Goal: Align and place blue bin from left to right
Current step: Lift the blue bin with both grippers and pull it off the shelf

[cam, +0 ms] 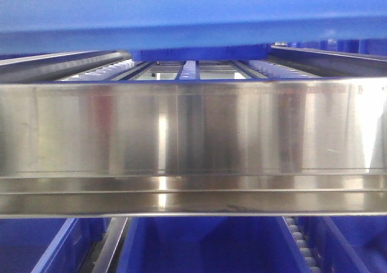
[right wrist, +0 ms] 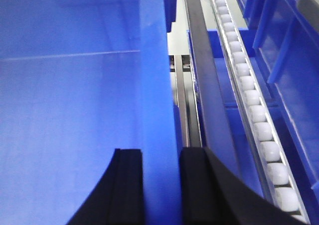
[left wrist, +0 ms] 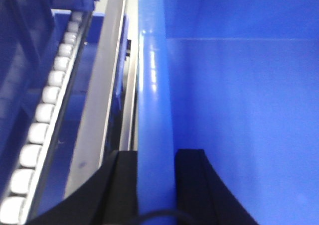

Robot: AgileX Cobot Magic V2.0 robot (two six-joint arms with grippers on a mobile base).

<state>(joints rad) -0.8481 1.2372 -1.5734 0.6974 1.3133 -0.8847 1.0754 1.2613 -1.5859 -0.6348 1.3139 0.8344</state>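
The blue bin (cam: 193, 19) fills the top of the front view, held just above the steel rack. In the left wrist view my left gripper (left wrist: 155, 158) is shut on the bin's left rim (left wrist: 153, 95), one black finger outside and one inside the wall. My right gripper (right wrist: 160, 158) is shut on the bin's right rim (right wrist: 152, 75) the same way. The bin's smooth blue inside (left wrist: 244, 100) (right wrist: 65, 100) shows beside each rim.
A wide stainless steel rack rail (cam: 193, 146) crosses the front view. White roller tracks (left wrist: 42, 115) (right wrist: 254, 110) and grey metal guide rails (left wrist: 102, 100) (right wrist: 202, 95) run along both sides of the bin. More blue bins (cam: 205, 246) sit on the shelf below.
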